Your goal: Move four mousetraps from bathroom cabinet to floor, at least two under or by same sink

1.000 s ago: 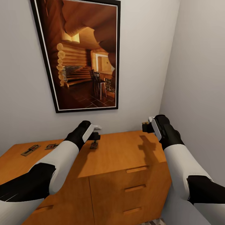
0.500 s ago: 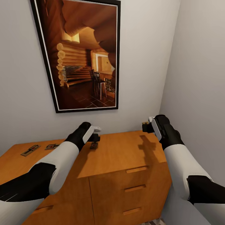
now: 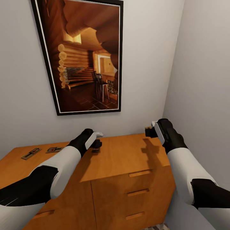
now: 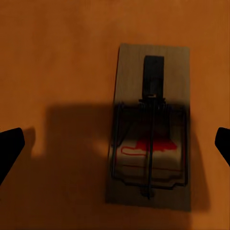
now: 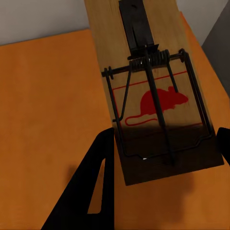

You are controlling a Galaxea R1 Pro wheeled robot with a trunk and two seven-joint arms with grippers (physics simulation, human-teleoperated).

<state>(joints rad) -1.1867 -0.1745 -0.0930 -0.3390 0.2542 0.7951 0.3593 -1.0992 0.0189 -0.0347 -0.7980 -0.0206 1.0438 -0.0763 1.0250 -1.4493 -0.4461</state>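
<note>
Holding one mousetrap [image 5: 153, 103] clamped in right end effector [image 3: 149, 131]; left end effector [image 3: 96, 144] spread above second mousetrap [image 4: 149, 129]; two more [image 3: 31, 153] lying on cabinet [image 3: 127, 159]; none on floor.

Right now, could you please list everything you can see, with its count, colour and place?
mousetraps: four, brown boards with wire and a red mark; two at the cabinet top's far left, one flat on the top under the left gripper, one held in the right gripper
cabinet: one, orange-brown wood, drawer fronts with slim handles, against the wall in the corner
framed picture: one, black frame, log-cabin interior, on the wall above the cabinet
walls: pale grey, behind and to the right
left gripper: black and white, open, over a mousetrap
right gripper: black and white, shut on a mousetrap above the cabinet's right end
</note>
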